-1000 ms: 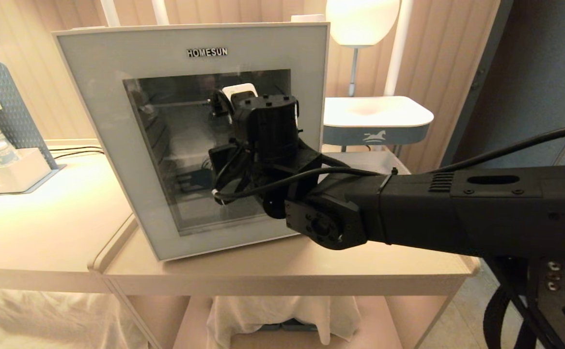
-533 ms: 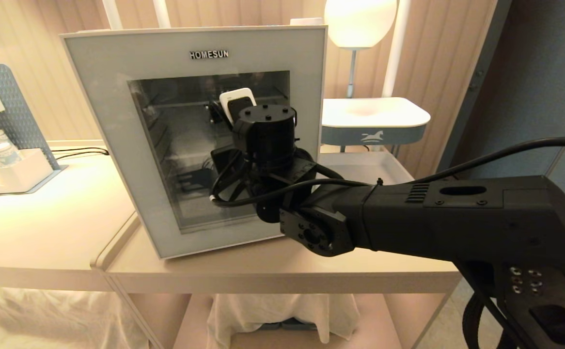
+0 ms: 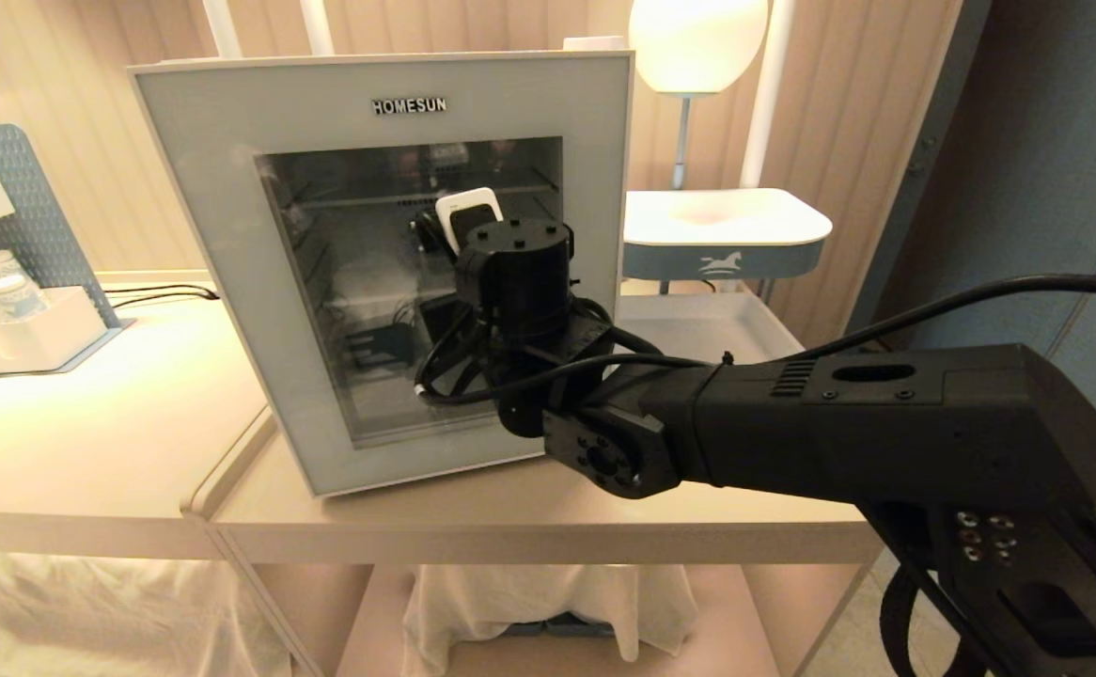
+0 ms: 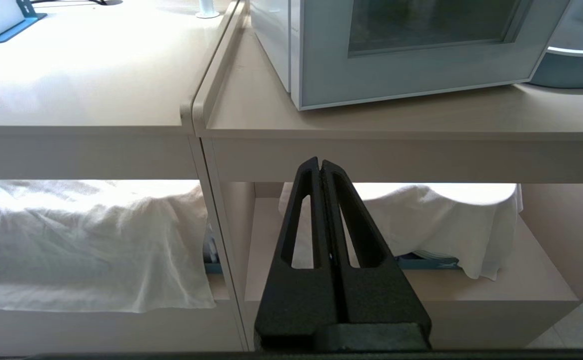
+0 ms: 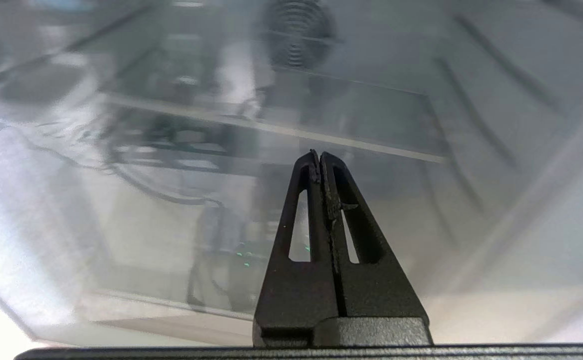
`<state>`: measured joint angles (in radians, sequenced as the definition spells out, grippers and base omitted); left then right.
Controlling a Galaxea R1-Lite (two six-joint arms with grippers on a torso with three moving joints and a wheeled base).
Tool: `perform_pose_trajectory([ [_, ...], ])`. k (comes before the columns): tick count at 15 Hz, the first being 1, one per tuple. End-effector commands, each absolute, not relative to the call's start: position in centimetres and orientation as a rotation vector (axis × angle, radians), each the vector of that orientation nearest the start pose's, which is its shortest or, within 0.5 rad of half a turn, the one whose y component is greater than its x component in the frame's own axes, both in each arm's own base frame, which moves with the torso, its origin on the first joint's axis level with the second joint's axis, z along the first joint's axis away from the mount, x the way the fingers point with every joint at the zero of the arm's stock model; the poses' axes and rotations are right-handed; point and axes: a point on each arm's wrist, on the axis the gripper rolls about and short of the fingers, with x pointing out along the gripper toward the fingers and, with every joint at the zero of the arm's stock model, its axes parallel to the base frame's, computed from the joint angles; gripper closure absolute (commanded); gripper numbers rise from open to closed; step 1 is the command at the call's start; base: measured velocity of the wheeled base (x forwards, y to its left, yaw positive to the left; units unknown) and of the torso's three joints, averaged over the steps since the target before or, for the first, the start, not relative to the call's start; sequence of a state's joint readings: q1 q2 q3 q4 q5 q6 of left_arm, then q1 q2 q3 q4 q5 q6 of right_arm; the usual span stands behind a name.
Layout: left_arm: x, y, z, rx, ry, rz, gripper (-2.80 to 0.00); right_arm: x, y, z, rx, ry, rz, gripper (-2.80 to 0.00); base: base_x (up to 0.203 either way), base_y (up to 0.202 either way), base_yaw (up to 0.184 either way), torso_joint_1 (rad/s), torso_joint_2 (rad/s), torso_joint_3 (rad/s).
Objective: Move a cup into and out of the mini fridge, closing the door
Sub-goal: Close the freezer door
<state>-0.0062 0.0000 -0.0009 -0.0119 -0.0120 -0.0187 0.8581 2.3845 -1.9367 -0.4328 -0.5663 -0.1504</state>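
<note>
The mini fridge (image 3: 228,70) is a white boxy unit standing upright on the worktop (image 3: 529,512), near the worktop's front edge and turned slightly so its front faces forward and a little to the right. The door (image 3: 228,244) covers the fridge's front: a pale grey-white frame around a large dark glass window, with "HOMESUN" lettering centred on the top rail. It lies against the fridge body, though whether it is fully latched cannot be told. Through the glass, shelf lines and a round fan grille on the fridge's back wall show dimly. The cup cannot be made out.
</note>
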Motion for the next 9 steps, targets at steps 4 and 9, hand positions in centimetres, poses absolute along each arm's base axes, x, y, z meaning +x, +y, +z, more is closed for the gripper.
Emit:
perform_pose_trajectory([
  [4, -2.3, 0.0, 7.7, -0.018, -0.012, -0.019, 0.0, 30.2, 32.9, 28.1, -0.081, -0.094, 0.21, 0.0, 0.0, 0.0, 0.0, 0.0, 0.0, 0.0],
  [9, -2.3, 0.0, 7.7, -0.02, -0.011, -0.019, 0.0, 24.7, 21.2, 35.0, -0.015, -0.152, 0.025, 0.0, 0.0, 0.0, 0.0, 0.0, 0.0, 0.0],
])
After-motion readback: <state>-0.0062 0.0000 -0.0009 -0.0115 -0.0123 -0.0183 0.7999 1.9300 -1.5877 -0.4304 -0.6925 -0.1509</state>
